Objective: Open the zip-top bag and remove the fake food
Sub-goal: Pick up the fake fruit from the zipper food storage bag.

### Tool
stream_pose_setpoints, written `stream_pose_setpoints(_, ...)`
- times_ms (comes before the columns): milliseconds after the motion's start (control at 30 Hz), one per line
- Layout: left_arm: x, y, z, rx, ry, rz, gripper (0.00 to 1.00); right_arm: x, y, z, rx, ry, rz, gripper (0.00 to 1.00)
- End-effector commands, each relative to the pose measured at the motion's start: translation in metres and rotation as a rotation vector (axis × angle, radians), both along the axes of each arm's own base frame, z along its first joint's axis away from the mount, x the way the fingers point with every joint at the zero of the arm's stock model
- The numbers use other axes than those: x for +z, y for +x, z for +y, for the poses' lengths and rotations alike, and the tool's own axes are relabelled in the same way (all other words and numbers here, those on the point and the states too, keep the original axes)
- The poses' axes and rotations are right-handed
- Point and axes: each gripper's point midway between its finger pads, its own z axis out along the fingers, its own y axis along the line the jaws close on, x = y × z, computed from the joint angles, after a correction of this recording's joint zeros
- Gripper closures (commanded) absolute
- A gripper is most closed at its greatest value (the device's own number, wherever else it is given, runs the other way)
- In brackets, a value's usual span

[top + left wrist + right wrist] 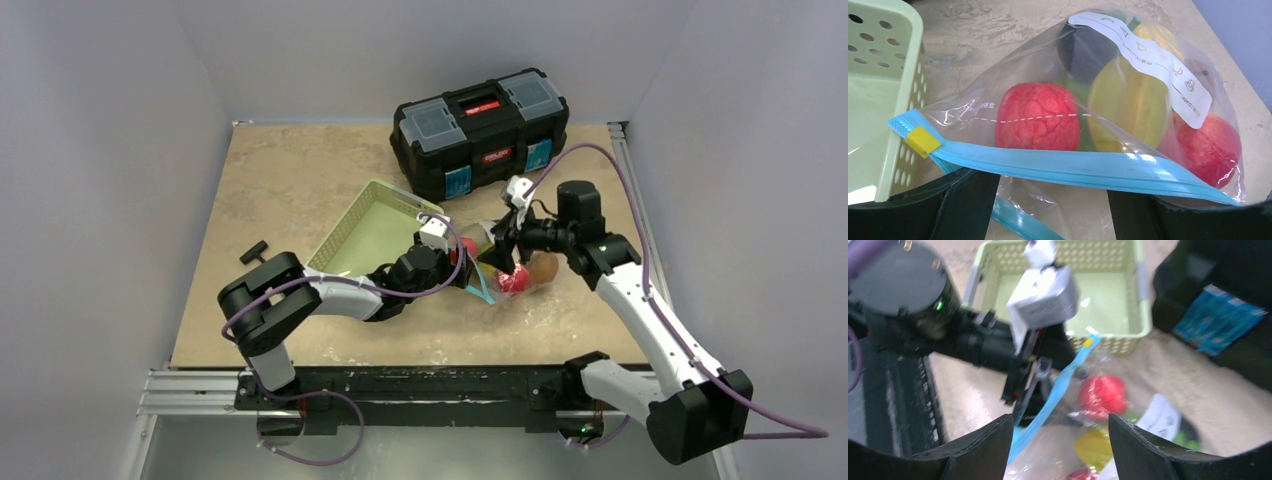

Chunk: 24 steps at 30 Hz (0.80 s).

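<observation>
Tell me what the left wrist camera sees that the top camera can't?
Only the left wrist view shows the yellow slider on the blue zip strip, the white printed label and the wrinkly skin of the red fruit. Only the top view shows the black toolbox, the left arm and the right arm. Both show the zip-top bag, the green basket and the tan table.

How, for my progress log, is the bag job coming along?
Done: nothing removed; all fake food sits inside the zip-top bag. In hand: left gripper, open, is at its teal zip strip; right gripper, also open, is above the bag; whether the zip has parted is unclear. Left: open it, take every piece out.
</observation>
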Motion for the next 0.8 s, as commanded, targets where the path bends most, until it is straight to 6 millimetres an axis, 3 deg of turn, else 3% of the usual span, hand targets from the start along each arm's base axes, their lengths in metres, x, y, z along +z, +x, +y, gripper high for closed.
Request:
stream_pose_setpoints(0, 0.015, -0.001, -0.009, -0.067, -0.05, -0.05, 0.26, 0.031, 0.047, -0.019, -0.196, -0.034, -0.058, 0.33)
stream_pose_setpoints(100, 0.014, -0.001, -0.011, -0.081, -0.068, -0.045, 0.26, 0.019, 0.089, -0.032, -0.355, -0.078, -0.063, 0.41)
stream_pose_setpoints(167, 0.015, -0.001, -0.011, -0.084, -0.077, -0.041, 0.24, 0.007, 0.108, -0.031, -0.397, -0.095, -0.025, 0.54)
stream_pose_setpoints(333, 0.017, 0.0, -0.009, -0.087, -0.102, -0.038, 0.19, -0.041, 0.142, -0.025, -0.45, -0.201, 0.042, 0.67)
stream_pose_setpoints(433, 0.013, 0.0, -0.008, -0.093, -0.106, -0.023, 0.19, -0.069, 0.14, -0.017, -0.416, -0.259, 0.073, 0.68)
stream_pose_setpoints(600, 0.005, 0.003, -0.011, -0.093, -0.114, 0.014, 0.18, -0.111, 0.114, -0.005, -0.295, -0.356, 0.139, 0.7)
stream_pose_setpoints(767, -0.009, 0.006, -0.008, -0.053, -0.077, 0.083, 0.15, -0.13, 0.093, 0.005, -0.145, -0.385, 0.229, 0.84)
